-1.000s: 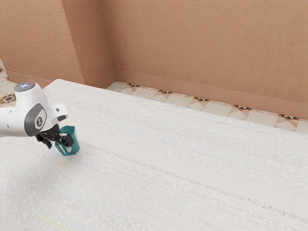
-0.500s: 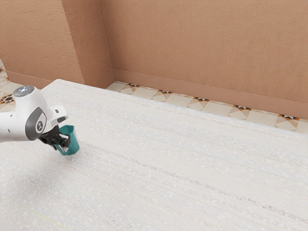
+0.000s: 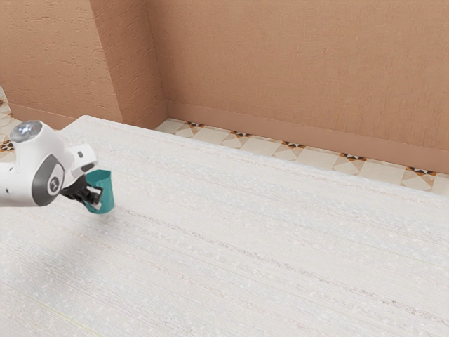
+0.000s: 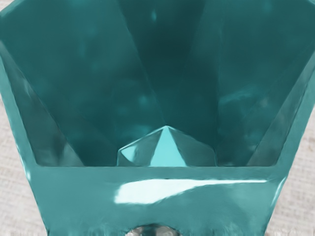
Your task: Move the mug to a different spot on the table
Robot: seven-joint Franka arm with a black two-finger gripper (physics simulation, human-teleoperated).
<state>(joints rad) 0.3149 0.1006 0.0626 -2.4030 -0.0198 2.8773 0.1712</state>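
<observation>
Mug (image 3: 99, 189) sits at the exterior view's left end of the table (image 3: 266, 239), teal, glossy, faceted, narrowing toward its base. It's tilted, not upright, one wall pinched in my gripper (image 3: 87, 194). From the wrist I'm looking straight into the open mouth: empty, flat angular walls, a pale pointed facet at the bottom

The mug (image 3: 102, 189) is at the exterior view's far left, over the surface (image 3: 266, 232). The tool (image 3: 87, 194) grips it from its left. The floor (image 3: 316, 156) and the wall (image 3: 295, 63) lie behind the surface.
</observation>
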